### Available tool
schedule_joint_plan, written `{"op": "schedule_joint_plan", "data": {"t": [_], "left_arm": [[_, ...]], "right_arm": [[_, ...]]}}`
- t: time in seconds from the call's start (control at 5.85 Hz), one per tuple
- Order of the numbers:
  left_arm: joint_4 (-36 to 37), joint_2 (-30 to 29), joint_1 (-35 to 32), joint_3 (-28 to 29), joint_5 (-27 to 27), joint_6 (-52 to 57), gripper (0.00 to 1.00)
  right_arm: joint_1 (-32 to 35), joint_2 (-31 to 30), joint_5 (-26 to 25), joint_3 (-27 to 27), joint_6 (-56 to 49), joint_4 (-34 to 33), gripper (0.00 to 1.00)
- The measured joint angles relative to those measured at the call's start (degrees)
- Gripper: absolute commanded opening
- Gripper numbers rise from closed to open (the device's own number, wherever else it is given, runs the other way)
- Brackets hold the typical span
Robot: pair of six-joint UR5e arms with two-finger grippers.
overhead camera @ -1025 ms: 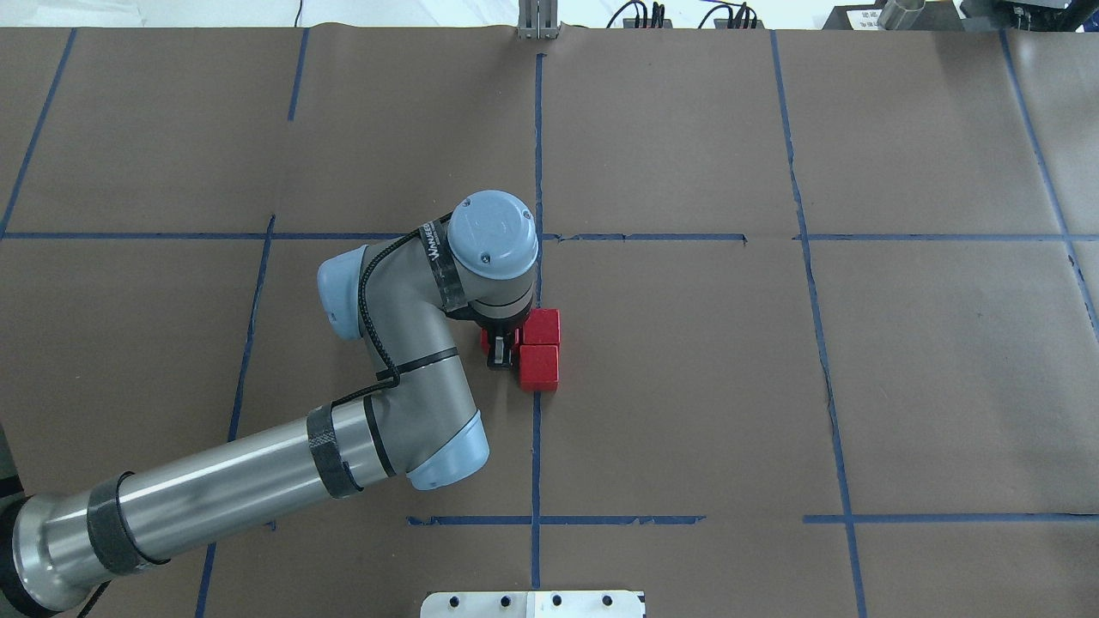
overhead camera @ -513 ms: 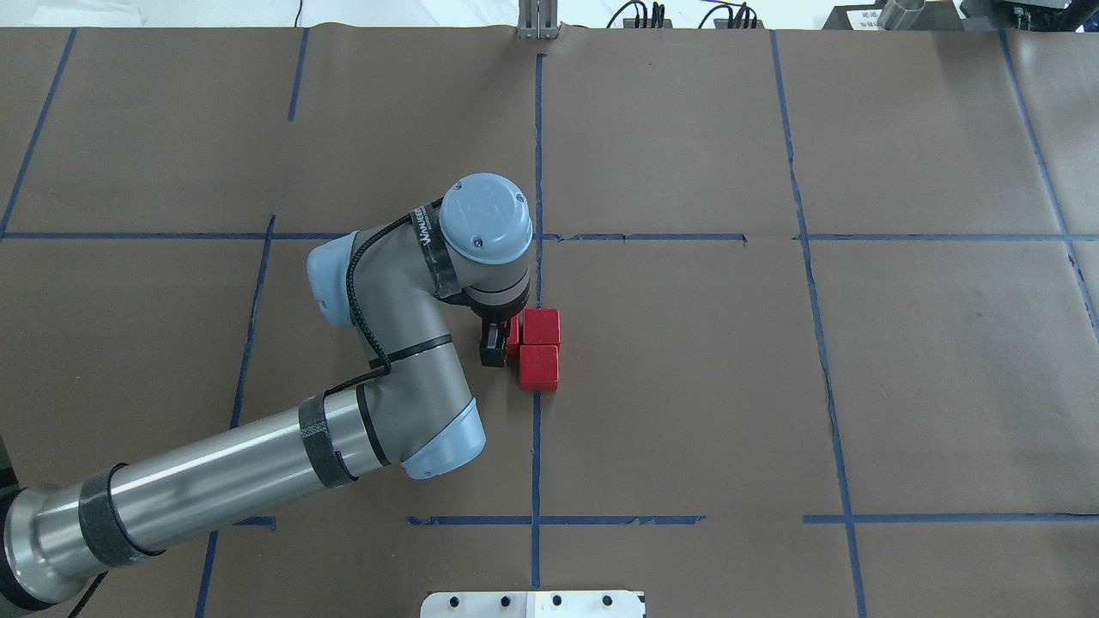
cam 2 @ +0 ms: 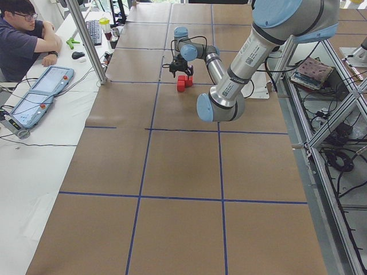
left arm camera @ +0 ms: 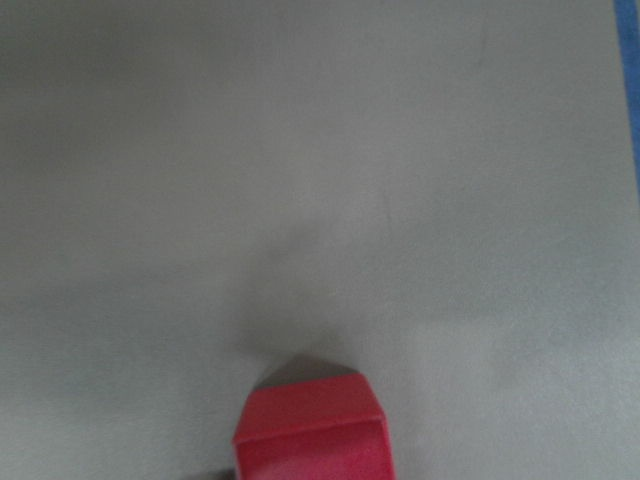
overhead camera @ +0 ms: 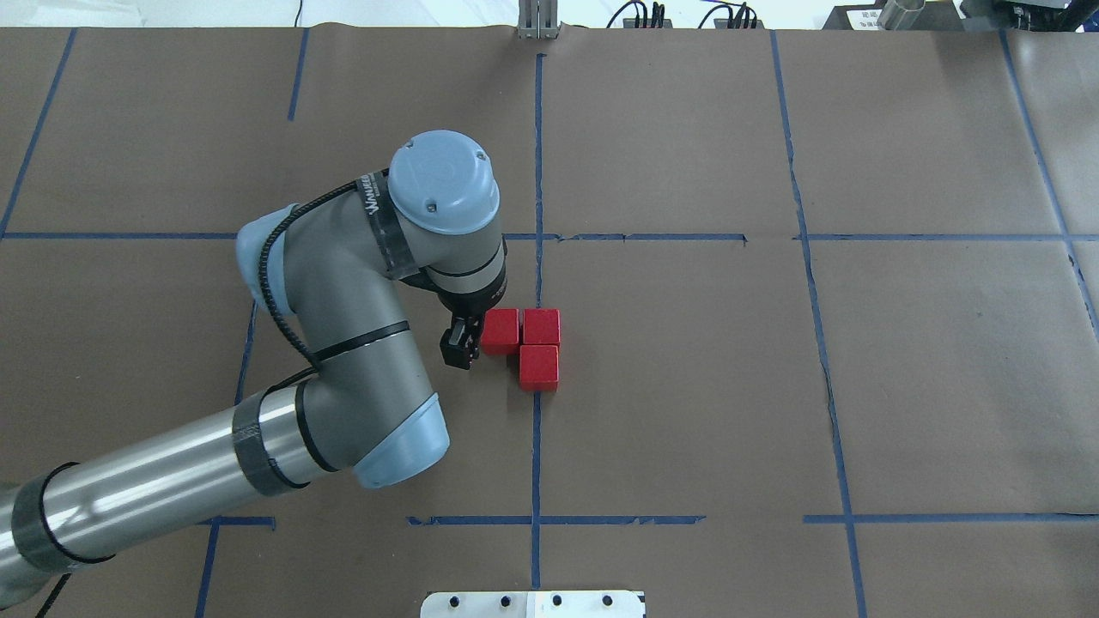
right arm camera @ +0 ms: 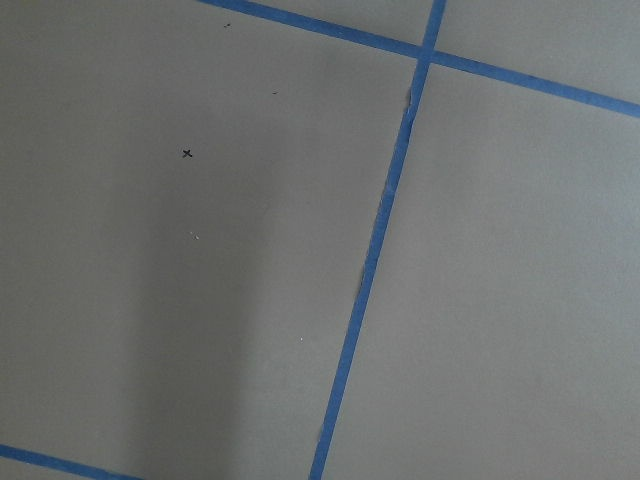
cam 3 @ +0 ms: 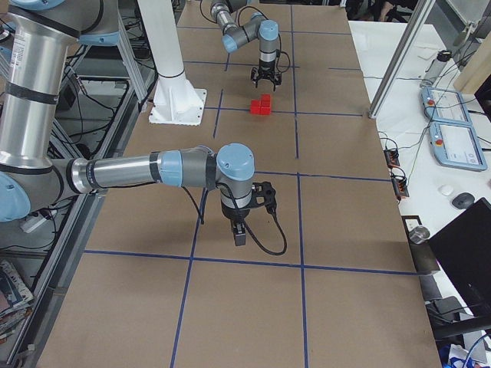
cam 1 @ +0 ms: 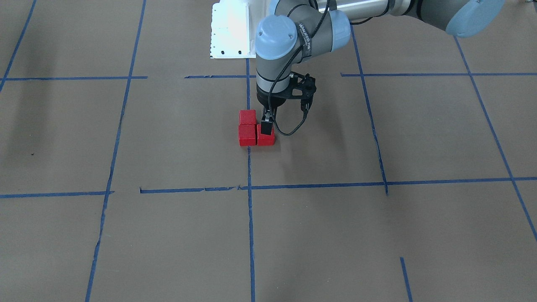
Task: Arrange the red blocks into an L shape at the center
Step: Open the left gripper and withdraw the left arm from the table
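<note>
Bright, even light comes from above. The left arm (overhead camera: 343,292) casts only soft, pale shadows on the brown surface (overhead camera: 687,386), and its metal tube (overhead camera: 154,489) shows glare streaks. The left wrist view is dim and blurred, its red block (left arm camera: 312,435) out of focus. The right wrist view is sharp, faintly shadowed at left.

Three small, matte, bright red blocks (overhead camera: 542,327) sit flat near the centre of the brown-papered table (overhead camera: 687,386), faces touching to form an L. Two stand side by side in a row. The third block (overhead camera: 538,367) abuts one end on the robot's side, straddling a blue tape line (overhead camera: 536,446).
</note>
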Motion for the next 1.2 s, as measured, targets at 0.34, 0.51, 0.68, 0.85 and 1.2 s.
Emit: {"op": "schedule_joint_plan", "data": {"t": [0.34, 0.51, 0.68, 0.85, 1.2], "left_arm": [[1.6, 9.9, -2.0, -14.4, -0.5, 20.7, 1.0], [1.7, 14.2, -3.6, -18.5, -0.6, 33.6, 1.0], [1.8, 18.3, -5.9, -20.7, -1.5, 46.4, 1.0], [1.6, 23.1, -9.6, -21.9, -3.6, 61.0, 1.0], [1.5, 31.5, -18.2, -22.3, -7.8, 89.4, 1.0]], "right_arm": [[0.3, -0.4, 0.1, 0.2, 0.1, 0.0, 0.99], [0.6, -0.6, 0.1, 0.1, 0.2, -0.1, 1.0], [0.9, -0.7, 0.0, 0.0, 0.2, -0.3, 1.0], [1.0, -0.7, 0.0, 0.0, 0.9, -0.4, 1.0], [1.1, -0.7, 0.1, 0.0, 3.1, -0.2, 1.0]]}}
